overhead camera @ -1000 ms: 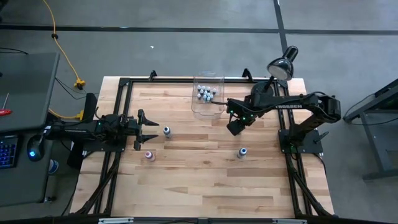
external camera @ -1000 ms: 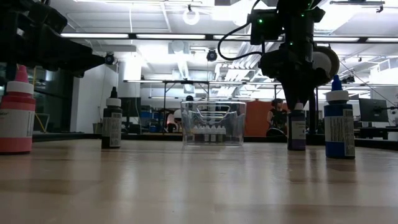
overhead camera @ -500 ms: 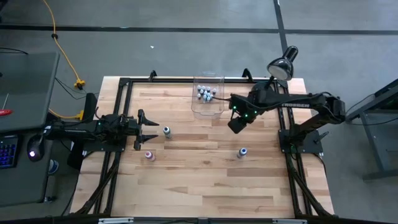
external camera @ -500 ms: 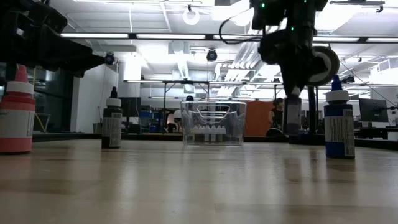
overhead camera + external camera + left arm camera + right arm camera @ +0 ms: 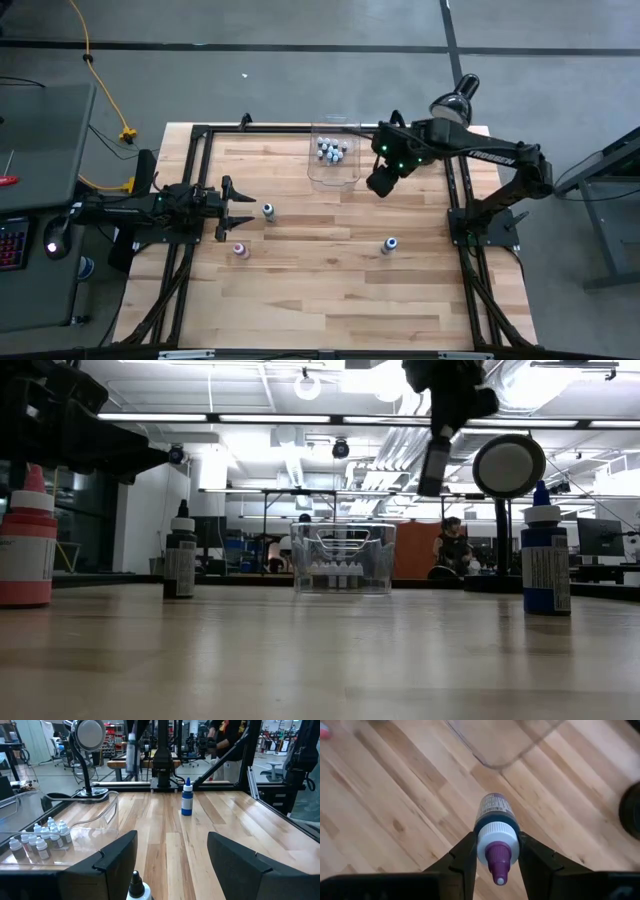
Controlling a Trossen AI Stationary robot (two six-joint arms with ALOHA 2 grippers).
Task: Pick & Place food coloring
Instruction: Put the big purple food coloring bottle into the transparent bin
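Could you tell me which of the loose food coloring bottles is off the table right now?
The purple-tipped bottle, clamped in the right gripper beside the clear bin; the other three stand on the table.

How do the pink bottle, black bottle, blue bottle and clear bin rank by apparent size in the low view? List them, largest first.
1. Pink bottle and clear bin: about alike, and the bottle is cut off by the picture's edge.
2. Blue bottle, slightly smaller.
3. Black bottle.
Nearness enlarges the pink and blue bottles.

Cut off by the frame edge in the low view: pink-bodied bottle (image 5: 27,540). Too small to count from above: white-capped bottles (image 5: 331,150) inside clear plastic bin (image 5: 322,176).
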